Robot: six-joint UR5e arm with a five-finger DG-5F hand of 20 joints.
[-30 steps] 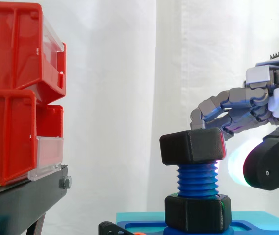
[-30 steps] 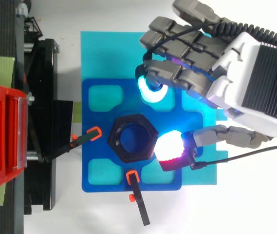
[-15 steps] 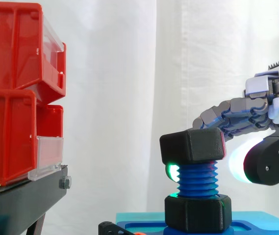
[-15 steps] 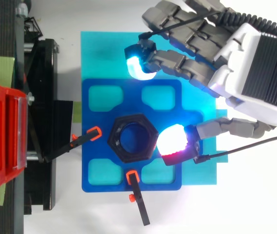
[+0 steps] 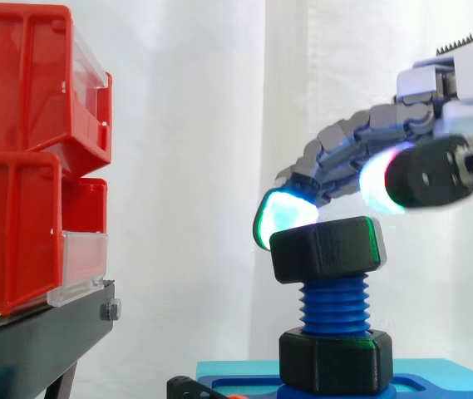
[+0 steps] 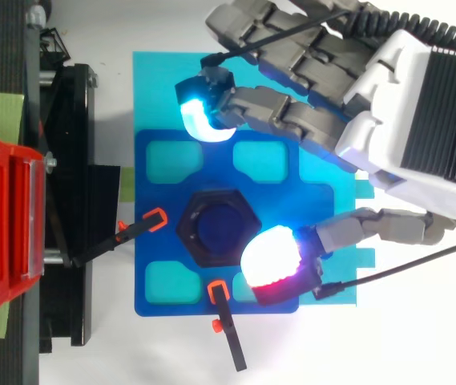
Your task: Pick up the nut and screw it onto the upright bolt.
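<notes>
2 black nuts are sitting on the upright blue bolt (image 5: 334, 306). The upper nut (image 5: 326, 249) is resting at the top of the thread, and the lower nut (image 5: 334, 359) is sitting down at the base, with bare thread showing between them. From above, the dark blue end of the bolt is showing inside the upper nut's hexagonal ring (image 6: 189, 228).

Above and to the right, the robot hand (image 6: 388, 120) is hovering with its fingers spread and loosely curved, holding nothing. 1 pad glowing cyan-green (image 5: 282, 212) is hanging by the nut's upper corner in the side view. In the top view that same pad (image 6: 201, 116) is lying well off to one side of the nut, over the edge of the base. The thumb pad (image 6: 269, 257), glowing white with a red rim, is overlapping the nut's opposite edge from above. In the side view it is floating clear above the nut.

Below, the bolt is standing in a blue base plate (image 6: 276, 188) on a cyan mat (image 6: 163, 80). 2 orange-tipped clamps (image 6: 135, 229) (image 6: 226, 325) are pointing at the nut. Red bins (image 5: 28, 158) are standing on a black stand (image 5: 28, 341) before the white curtain (image 5: 186, 125).
</notes>
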